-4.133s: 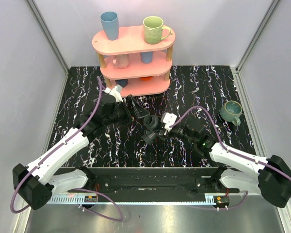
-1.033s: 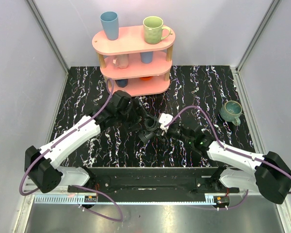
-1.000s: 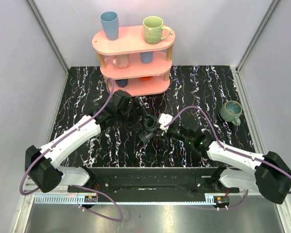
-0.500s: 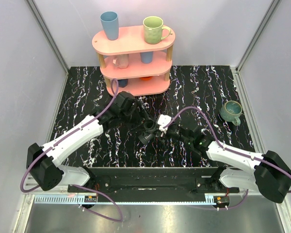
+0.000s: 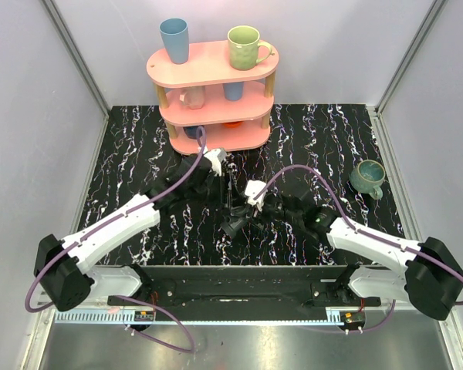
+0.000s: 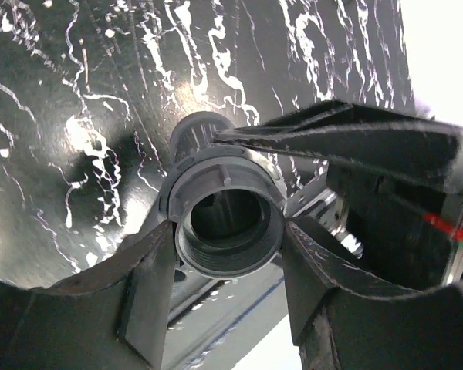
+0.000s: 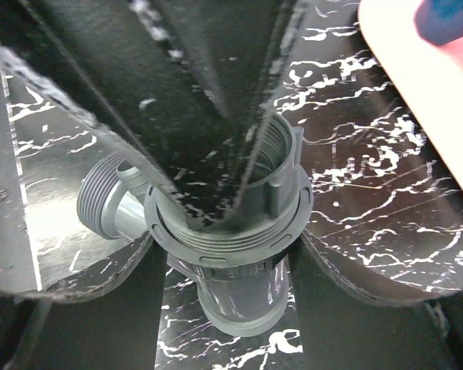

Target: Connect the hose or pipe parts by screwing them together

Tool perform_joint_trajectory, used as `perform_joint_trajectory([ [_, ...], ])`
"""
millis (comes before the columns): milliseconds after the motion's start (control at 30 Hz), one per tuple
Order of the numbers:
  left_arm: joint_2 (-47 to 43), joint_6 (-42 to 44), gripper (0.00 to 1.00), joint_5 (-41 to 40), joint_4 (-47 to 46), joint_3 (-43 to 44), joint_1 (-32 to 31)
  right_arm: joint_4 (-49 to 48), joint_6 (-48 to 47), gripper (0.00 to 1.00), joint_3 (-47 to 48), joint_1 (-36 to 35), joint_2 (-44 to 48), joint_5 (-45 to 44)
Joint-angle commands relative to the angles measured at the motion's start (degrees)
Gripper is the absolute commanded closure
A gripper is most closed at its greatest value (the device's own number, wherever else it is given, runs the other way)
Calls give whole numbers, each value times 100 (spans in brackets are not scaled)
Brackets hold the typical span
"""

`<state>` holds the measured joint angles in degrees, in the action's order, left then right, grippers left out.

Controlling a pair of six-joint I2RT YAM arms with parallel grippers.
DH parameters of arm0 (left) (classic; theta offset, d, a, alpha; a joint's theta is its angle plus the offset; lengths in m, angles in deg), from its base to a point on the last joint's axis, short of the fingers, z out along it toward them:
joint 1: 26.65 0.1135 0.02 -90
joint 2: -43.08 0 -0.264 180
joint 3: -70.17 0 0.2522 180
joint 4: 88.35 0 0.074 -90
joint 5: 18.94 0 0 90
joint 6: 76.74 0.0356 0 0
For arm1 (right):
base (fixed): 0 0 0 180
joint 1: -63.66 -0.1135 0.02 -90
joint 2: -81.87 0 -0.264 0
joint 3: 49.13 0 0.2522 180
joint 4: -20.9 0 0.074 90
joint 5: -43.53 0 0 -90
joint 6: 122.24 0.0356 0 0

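The grey T-shaped pipe parts (image 5: 234, 222) hang just above the marbled table, at its middle. My right gripper (image 5: 243, 217) comes in from the right and is shut on the fitting's body (image 7: 239, 304) below its wide flange. A threaded side branch (image 7: 100, 202) sticks out to the left. My left gripper (image 5: 228, 202) reaches in from the upper left. Its two fingers (image 6: 150, 270) press on either side of the open threaded end (image 6: 228, 258), so the left gripper (image 6: 228, 239) is shut on that end. The right gripper (image 7: 230, 254) sees the left fingers (image 7: 216, 154) crossing over the opening.
A pink three-tier shelf (image 5: 208, 71) stands at the back, with a blue cup (image 5: 174, 40) and a green mug (image 5: 245, 46) on top. A teal mug (image 5: 366, 176) sits on the table at the right. Grey walls close in both sides.
My left gripper swung right from beside the shelf onto the fitting, and its jaws narrowed around the threaded end. The right gripper shifted slightly left, still holding the fitting.
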<state>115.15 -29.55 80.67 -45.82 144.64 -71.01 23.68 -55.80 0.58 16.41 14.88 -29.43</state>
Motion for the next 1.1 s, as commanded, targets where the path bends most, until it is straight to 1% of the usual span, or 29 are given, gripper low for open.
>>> perform_joint_trajectory([
  [0, -378, 2219, 100, 1068, -1506, -542, -3, -89, 184, 100, 668, -31, 71, 1327],
  [67, -396, 2653, 100, 1297, -1375, -516, -3, 165, 202, 100, 808, 13, 71, 1538],
  [100, -378, 2977, 100, 1298, -1140, -446, -3, 245, 202, 100, 844, 31, 123, 1583],
  [167, -335, 3242, 100, 1377, -823, -376, 6, 272, 237, 100, 818, 75, 194, 1514],
  [200, -299, 3435, 100, 1421, -743, -297, 15, 281, 254, 98, 800, 101, 290, 1461],
  [233, -282, 3489, 100, 1482, -698, -270, 32, 272, 272, 98, 774, 119, 334, 1426],
  [333, -273, 3752, 100, 1965, -671, -296, 138, 272, 307, 100, 625, 259, 545, 1608],
  [367, -290, 3866, 100, 2271, -680, -322, 199, 281, 316, 100, 572, 303, 581, 1723],
  [433, -282, 4567, 100, 2816, -715, -463, 252, 281, 342, 100, 545, 365, 660, 2030],
  [467, -282, 4832, 100, 3349, -768, -507, 278, 307, 386, 100, 545, 382, 660, 2153],
  [500, -238, 5148, 99, 3511, -768, -516, 279, 316, 412, 100, 563, 374, 616, 2268],
  [567, -168, 5326, 93, 3679, -777, -464, 279, 299, 474, 100, 589, 382, 537, 2497],
  [600, -63, 5318, 81, 3671, -768, -359, 279, 290, 500, 100, 598, 374, 459, 2515],
  [633, -1, 5257, 63, 3488, -759, -280, 279, 264, 518, 100, 581, 382, 432, 2506],
  [700, 201, 4958, 36, 3146, -444, 97, 296, 193, 553, 100, 502, 382, 414, 2428],
  [733, 271, 4897, 30, 2970, -278, 238, 375, 158, 571, 100, 440, 374, 440, 2314],
  [767, 307, 4704, 18, 2925, -84, 335, 436, 158, 571, 100, 414, 382, 475, 2261],
  [800, 307, 4529, 2, 2881, -83, 406, 515, 140, 562, 100, 387, 383, 545, 2217],
  [833, 273, 4361, 1, 2819, -83, 424, 646, 132, 527, 100, 335, 374, 563, 2129],
  [867, 255, 3960, 1, 2793, -100, 459, 709, 132, 518, 100, 317, 382, 598, 2093],
  [933, 167, 3632, 1, 2740, -135, 529, 832, 36, 483, 100, 291, 382, 590, 1945],
  [967, 141, 3291, 1, 2705, -135, 556, 850, -9, 466, 100, 282, 383, 572, 1892],
  [1033, 62, 2955, 1, 2669, -100, 644, 911, -88, 448, 100, 282, 383, 528, 1725],
  [1067, 26, 2649, 1, 2652, -118, 653, 920, -123, 439, 100, 282, 374, 511, 1646],
])
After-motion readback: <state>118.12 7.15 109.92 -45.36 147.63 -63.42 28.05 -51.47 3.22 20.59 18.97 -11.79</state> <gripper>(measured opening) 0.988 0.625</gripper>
